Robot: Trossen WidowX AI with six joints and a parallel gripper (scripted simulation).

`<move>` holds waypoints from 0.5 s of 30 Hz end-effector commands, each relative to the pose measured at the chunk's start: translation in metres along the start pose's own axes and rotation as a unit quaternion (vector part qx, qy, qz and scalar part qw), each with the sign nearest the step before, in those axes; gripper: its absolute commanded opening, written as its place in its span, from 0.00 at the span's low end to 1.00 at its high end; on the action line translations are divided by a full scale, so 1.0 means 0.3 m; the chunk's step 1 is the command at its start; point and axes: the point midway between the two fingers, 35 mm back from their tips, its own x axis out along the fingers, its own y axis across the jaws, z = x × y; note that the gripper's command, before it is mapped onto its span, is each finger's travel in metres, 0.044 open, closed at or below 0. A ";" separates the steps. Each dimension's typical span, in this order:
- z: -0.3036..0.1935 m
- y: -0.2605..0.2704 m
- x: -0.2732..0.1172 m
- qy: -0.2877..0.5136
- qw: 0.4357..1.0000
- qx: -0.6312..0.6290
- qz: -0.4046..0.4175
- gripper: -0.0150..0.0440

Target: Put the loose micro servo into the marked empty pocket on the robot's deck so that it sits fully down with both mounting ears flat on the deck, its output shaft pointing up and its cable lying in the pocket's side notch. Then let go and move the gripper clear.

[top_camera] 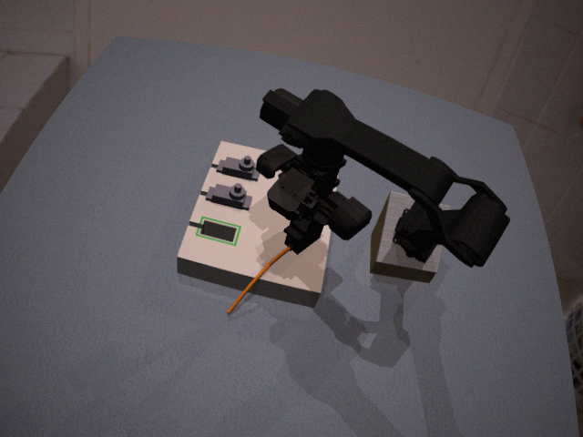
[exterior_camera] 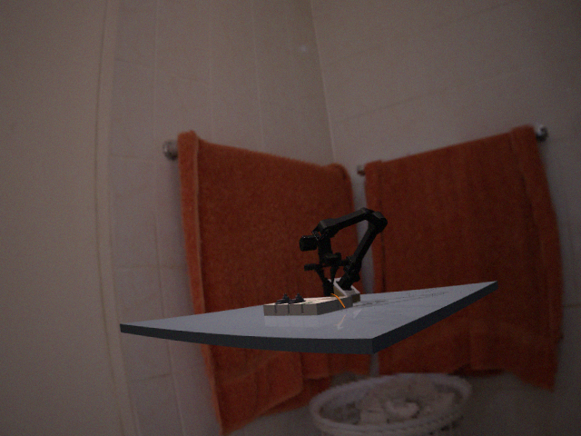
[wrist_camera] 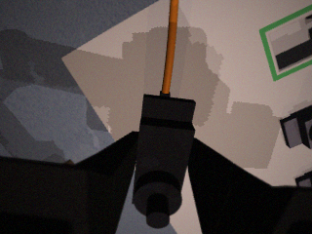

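The loose micro servo [top_camera: 302, 236] [wrist_camera: 168, 111] is dark and boxy. Its output shaft [wrist_camera: 157, 214] points up toward the wrist camera. My gripper [top_camera: 308, 224] [wrist_camera: 163, 141] is shut on its body, one finger on each long side, over the near right part of the white deck [top_camera: 207, 255] [wrist_camera: 244, 63]. Whether the servo touches the deck is unclear. Its orange cable [top_camera: 259, 277] [exterior_camera: 339, 301] [wrist_camera: 171, 49] runs out over the deck's front edge. The marked pocket [top_camera: 219, 230] [wrist_camera: 294, 55] is empty inside its green outline, left of the gripper, with its notch [top_camera: 194, 224] on the left side.
Two seated servos [top_camera: 229, 196] [top_camera: 237, 167] stand in a row behind the marked pocket, shafts up. The arm's pale base block [top_camera: 384, 235] stands right of the deck. The deck lies on a blue-grey table [top_camera: 117, 352] [exterior_camera: 234, 323].
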 end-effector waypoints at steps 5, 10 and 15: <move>0.008 0.004 -0.060 0.001 1.000 -0.004 -0.007 0.25; 0.011 0.010 -0.060 0.001 1.000 -0.004 -0.007 0.25; 0.027 -0.006 -0.060 0.001 1.000 -0.004 -0.007 0.25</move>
